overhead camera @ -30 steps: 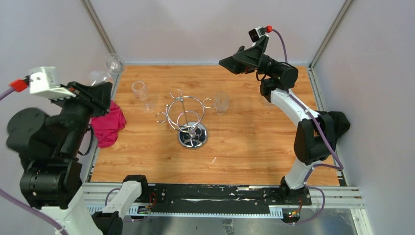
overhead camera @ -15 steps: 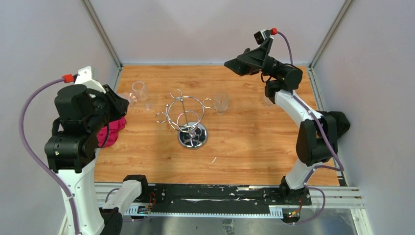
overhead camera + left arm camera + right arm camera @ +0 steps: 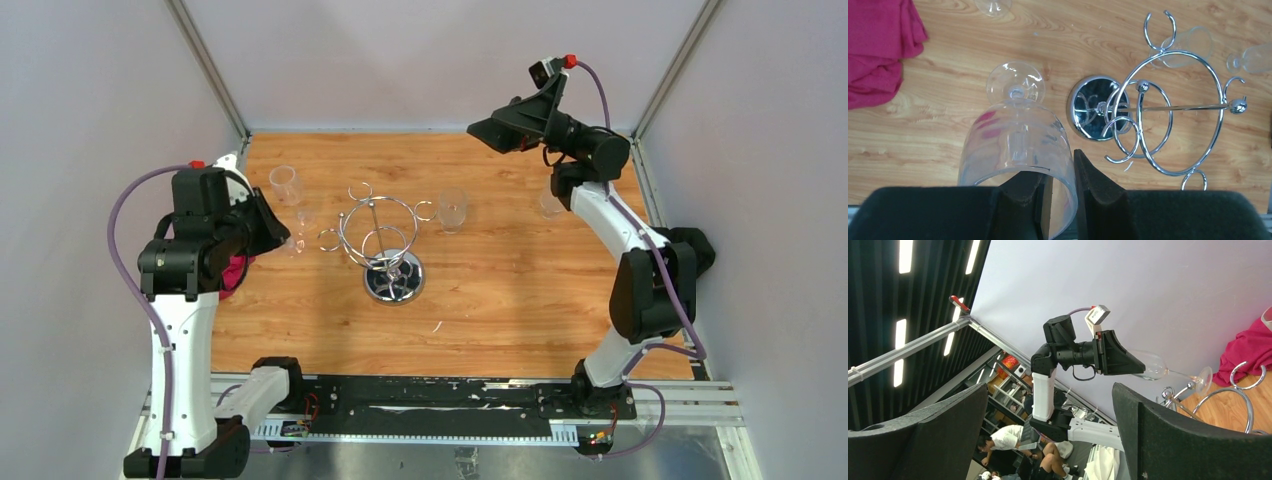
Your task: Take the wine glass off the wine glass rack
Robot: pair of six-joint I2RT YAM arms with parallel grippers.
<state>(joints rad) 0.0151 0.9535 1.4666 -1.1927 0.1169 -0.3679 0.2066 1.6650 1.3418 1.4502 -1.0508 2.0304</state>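
The chrome wine glass rack [image 3: 383, 236] stands mid-table on its round mirrored base [image 3: 1093, 107], its ring and hooks [image 3: 1168, 107] to the right in the left wrist view. My left gripper [image 3: 266, 226] is shut on the rim of a clear wine glass [image 3: 1015, 132], with one finger [image 3: 1020, 192] inside the bowl and one [image 3: 1095, 185] outside. The glass [image 3: 292, 242] is held just left of the rack and apart from it, its foot [image 3: 1015, 82] pointing away over the wood. My right gripper [image 3: 490, 133] is open and empty, raised at the back right.
A crumpled red cloth [image 3: 232, 270] lies at the left edge, partly under my left arm. Other clear glasses stand at back left [image 3: 285, 184], behind the rack [image 3: 453, 209] and near the right arm [image 3: 548, 205]. Grey walls enclose the table.
My left arm has swung down from high at the back left toward the table, bringing the wine glass low beside the rack. The right gripper has shifted slightly to the right.
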